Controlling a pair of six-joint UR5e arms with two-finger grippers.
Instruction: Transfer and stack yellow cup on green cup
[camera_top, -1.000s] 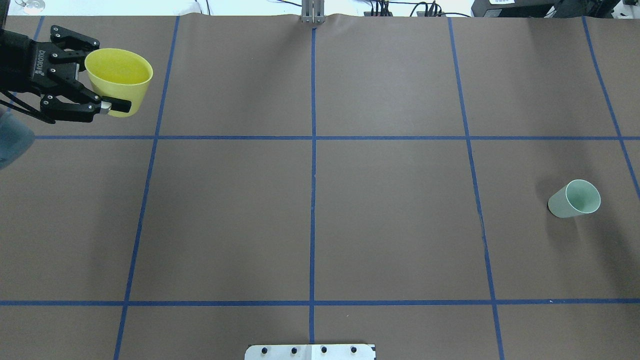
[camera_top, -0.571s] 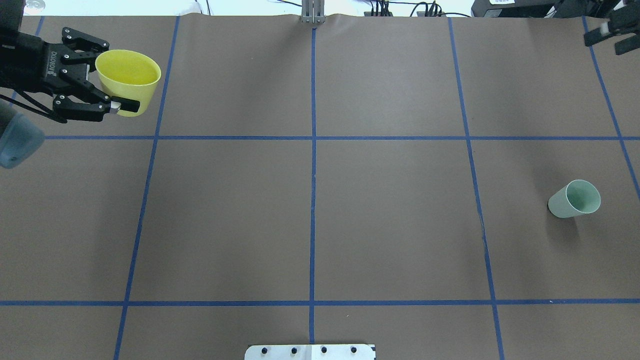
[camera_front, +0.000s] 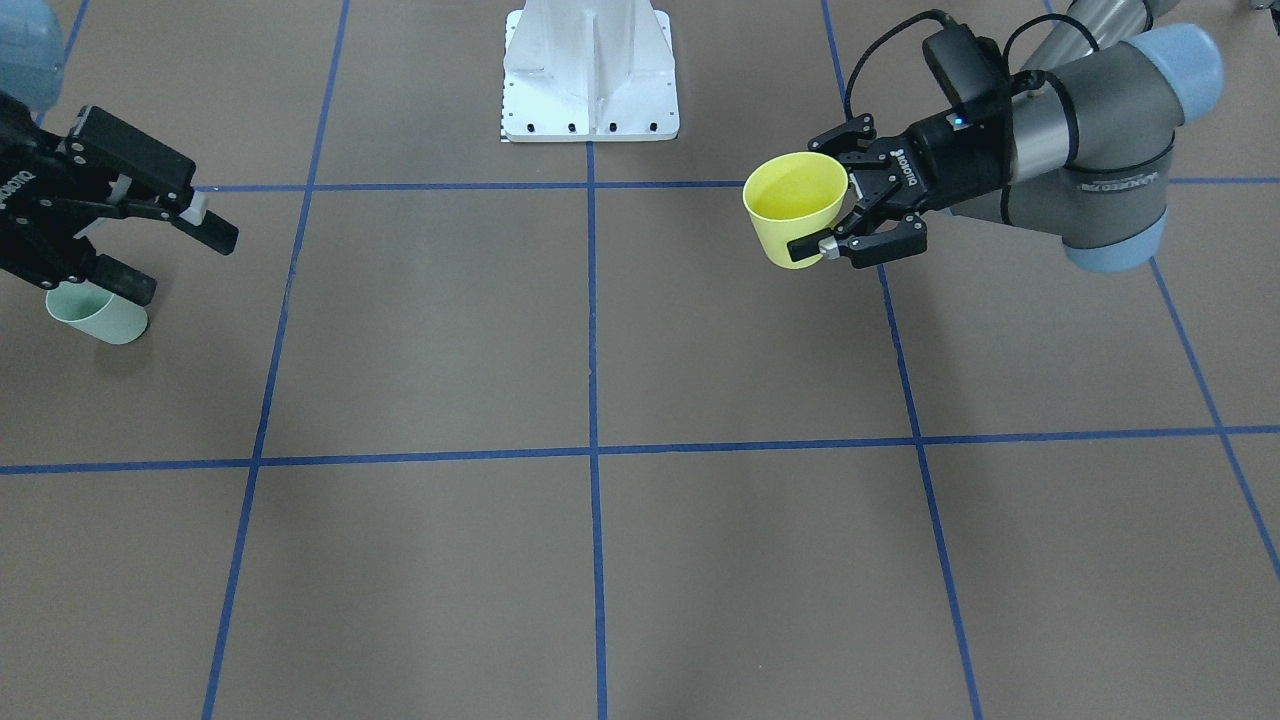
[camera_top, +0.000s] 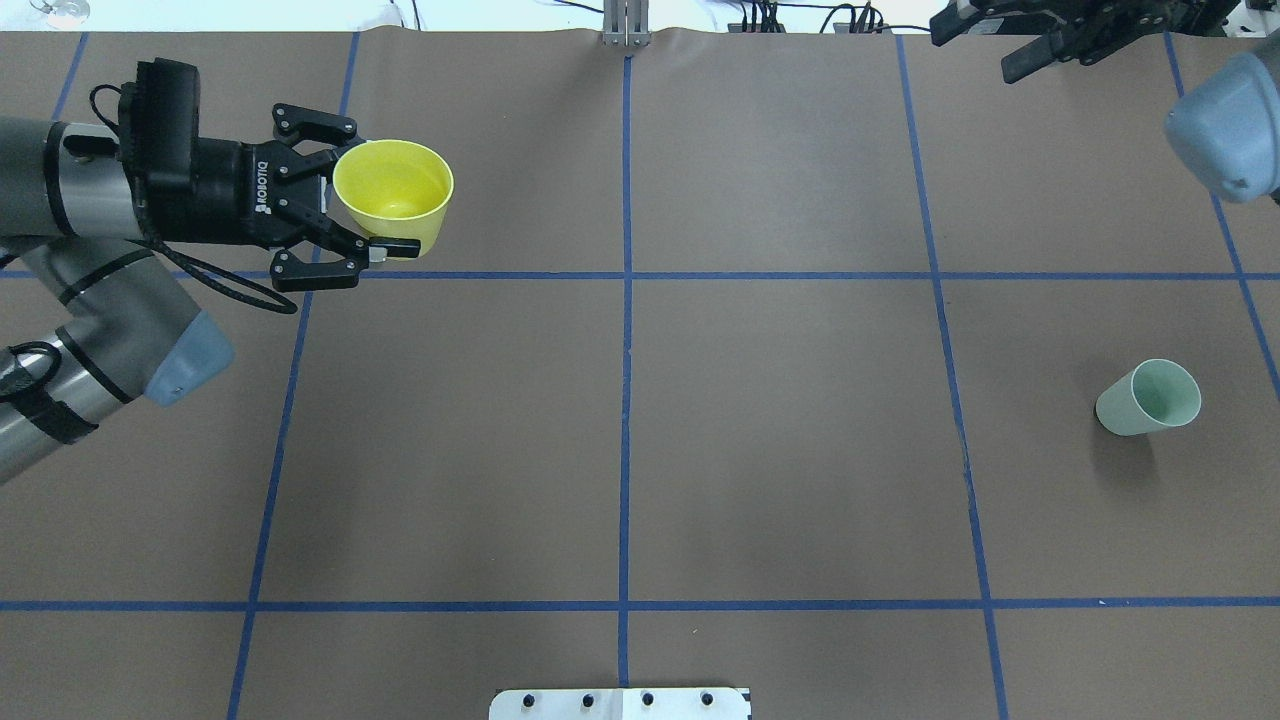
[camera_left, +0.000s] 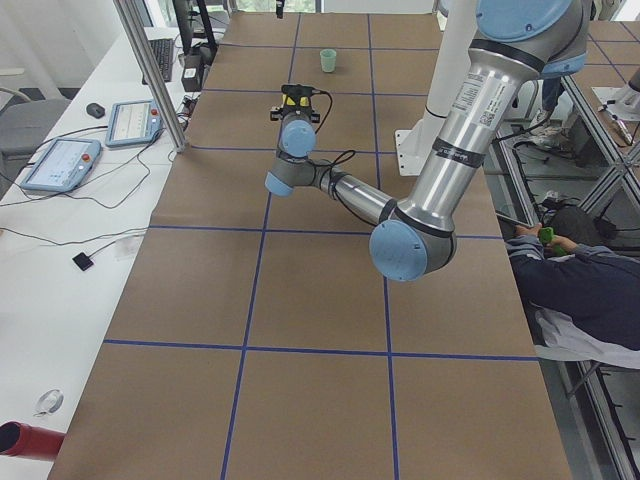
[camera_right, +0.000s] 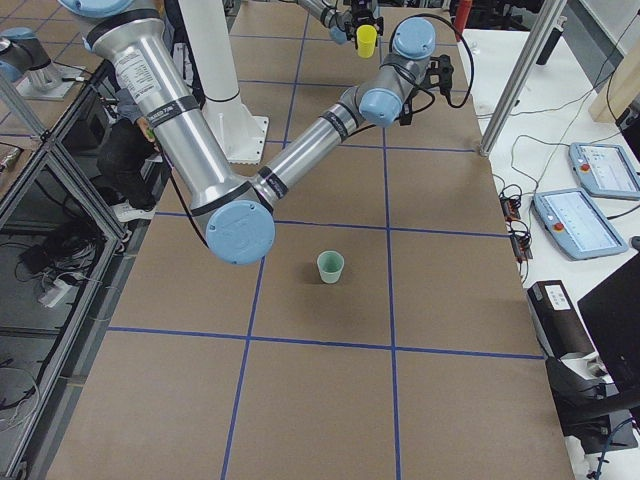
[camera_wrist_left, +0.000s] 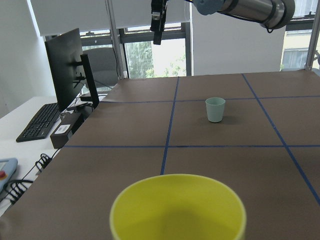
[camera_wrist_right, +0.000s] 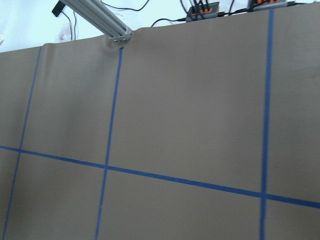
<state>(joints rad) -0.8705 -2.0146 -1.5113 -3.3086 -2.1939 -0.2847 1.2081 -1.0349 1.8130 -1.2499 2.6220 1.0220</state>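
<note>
My left gripper (camera_top: 385, 195) is shut on the yellow cup (camera_top: 392, 190) and holds it upright above the far left of the table. The cup also shows in the front view (camera_front: 785, 215) and fills the bottom of the left wrist view (camera_wrist_left: 177, 207). The green cup (camera_top: 1148, 398) stands upright on the table at the right, also seen in the left wrist view (camera_wrist_left: 215, 109) and the right side view (camera_right: 330, 266). My right gripper (camera_top: 985, 48) is open and empty, raised high. In the front view, the right gripper (camera_front: 170, 262) partly hides the green cup (camera_front: 95, 318).
The brown table cover carries a grid of blue tape lines. The robot's white base plate (camera_front: 590, 70) sits at my edge of the table. An aluminium post (camera_top: 625, 25) stands at the far edge. A monitor and keyboard (camera_wrist_left: 70, 65) lie beyond the table.
My left gripper has carried the yellow cup to the right, towards the table's middle. My right arm has come into the overhead view at the top right and moved left.
</note>
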